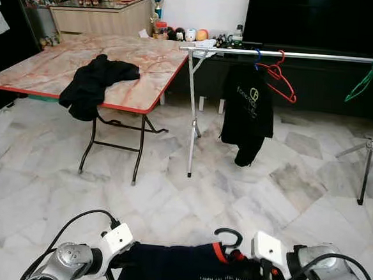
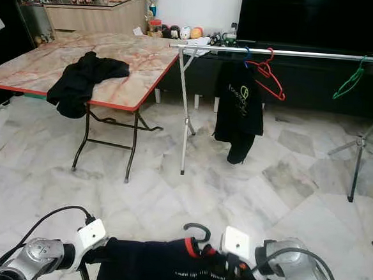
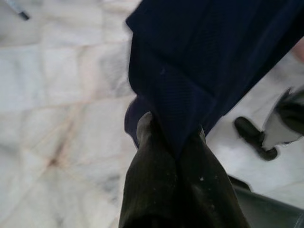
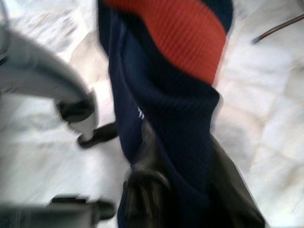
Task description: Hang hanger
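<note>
Roughly halfway, I'd say. The navy shirt (image 1: 196, 272) is already on its black hanger (image 1: 229, 236), down at 6 o'clock. The left gripper (image 3: 175, 142) and right gripper (image 4: 183, 156) are each pinched on the fabric. The clothes rail (image 1: 320, 56) sits well apart, up at 1 o'clock, so walking over and hooking it on remains.

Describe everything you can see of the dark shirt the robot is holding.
The navy shirt looks like ribbed knit fabric, with a red collar band and pale lettering across the front. It sits on a black hanger whose hook rises at the neck. Stretched low above the marble floor, it is pinched by the left gripper at one side and the right gripper near the collar.
</note>
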Robot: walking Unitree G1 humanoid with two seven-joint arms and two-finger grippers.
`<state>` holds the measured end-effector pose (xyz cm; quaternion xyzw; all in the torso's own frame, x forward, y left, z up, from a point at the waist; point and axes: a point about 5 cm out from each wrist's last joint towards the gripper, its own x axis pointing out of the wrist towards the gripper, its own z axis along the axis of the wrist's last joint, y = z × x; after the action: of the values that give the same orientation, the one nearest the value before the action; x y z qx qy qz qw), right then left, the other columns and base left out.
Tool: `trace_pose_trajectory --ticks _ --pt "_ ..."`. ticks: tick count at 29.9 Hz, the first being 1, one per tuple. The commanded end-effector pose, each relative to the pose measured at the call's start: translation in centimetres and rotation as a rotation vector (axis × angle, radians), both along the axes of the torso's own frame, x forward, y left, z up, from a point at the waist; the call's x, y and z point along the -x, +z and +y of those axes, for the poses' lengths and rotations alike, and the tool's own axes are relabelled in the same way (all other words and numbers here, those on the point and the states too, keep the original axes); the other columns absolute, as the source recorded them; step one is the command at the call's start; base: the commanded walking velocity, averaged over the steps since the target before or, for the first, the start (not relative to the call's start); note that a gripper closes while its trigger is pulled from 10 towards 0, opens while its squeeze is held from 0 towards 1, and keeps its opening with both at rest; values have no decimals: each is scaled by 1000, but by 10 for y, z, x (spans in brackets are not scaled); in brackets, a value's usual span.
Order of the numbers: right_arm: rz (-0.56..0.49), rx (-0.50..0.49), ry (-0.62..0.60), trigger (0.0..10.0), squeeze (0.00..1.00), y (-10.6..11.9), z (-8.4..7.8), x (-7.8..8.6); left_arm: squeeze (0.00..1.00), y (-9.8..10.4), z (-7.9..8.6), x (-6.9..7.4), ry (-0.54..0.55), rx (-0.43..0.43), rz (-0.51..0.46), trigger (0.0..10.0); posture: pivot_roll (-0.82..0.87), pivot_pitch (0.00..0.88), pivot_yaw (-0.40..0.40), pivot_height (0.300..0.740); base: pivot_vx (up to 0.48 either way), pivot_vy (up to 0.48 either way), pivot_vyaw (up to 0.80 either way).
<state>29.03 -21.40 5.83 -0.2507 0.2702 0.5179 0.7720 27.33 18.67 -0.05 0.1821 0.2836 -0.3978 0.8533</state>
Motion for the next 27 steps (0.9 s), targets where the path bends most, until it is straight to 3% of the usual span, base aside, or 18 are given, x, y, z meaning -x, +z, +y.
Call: trace_pose_trajectory --ticks 1,3,5,8,10,12,14,15,16,18,19,21,24,27 --pt "-132 13 -167 10000 0 12 -8 -19 0 -3 13 0 38 -111 14 0 2 0 85 740 0 0 0" --pt "-150 20 -224 10000 0 13 -12 -22 0 -5 16 1 48 -147 21 0 2 0 85 740 0 0 0" --pt "-169 26 -415 10000 0 11 -23 -28 0 -8 24 1 112 -200 24 0 4 0 86 740 0 0 0" --pt "-156 78 -515 10000 0 1 -29 -25 0 -7 27 0 173 -191 17 0 0 0 85 740 0 0 0" --pt "-156 78 -515 10000 0 1 -29 -25 0 -7 27 0 173 -191 17 0 0 0 85 740 0 0 0" --pt "-141 81 -655 10000 0 -12 -31 -21 0 -4 25 -2 193 -135 12 0 -2 0 83 740 0 0 0" --pt "-165 8 -816 10000 0 -15 -30 -23 0 -3 20 -3 152 -106 31 0 -6 4 82 740 0 0 0" --pt "-165 8 -816 10000 0 -15 -30 -23 0 -3 20 -3 152 -106 31 0 -6 4 82 740 0 0 0" --pt "-178 -84 -905 10000 0 -13 -27 -26 0 -5 17 0 107 -104 64 0 -6 3 82 740 0 0 0" --pt "-206 -384 -1086 10000 0 0 -15 -38 0 -9 11 7 10 -100 131 0 -10 5 80 740 0 0 0" --pt "-206 -384 -1086 10000 0 0 -15 -38 0 -9 11 7 10 -100 131 0 -10 5 80 740 0 0 0" --pt "-200 -625 -1177 10000 0 12 -4 -47 0 -8 3 7 -34 -72 146 0 -12 5 78 740 0 0 0" --pt "-186 -677 -1143 10000 0 15 9 -51 0 -5 -4 3 -59 -52 129 0 -11 4 75 740 0 0 0" --pt "-179 -535 -1011 10000 0 6 25 -48 0 4 -11 -4 -79 10 117 0 -10 0 70 740 0 0 0"
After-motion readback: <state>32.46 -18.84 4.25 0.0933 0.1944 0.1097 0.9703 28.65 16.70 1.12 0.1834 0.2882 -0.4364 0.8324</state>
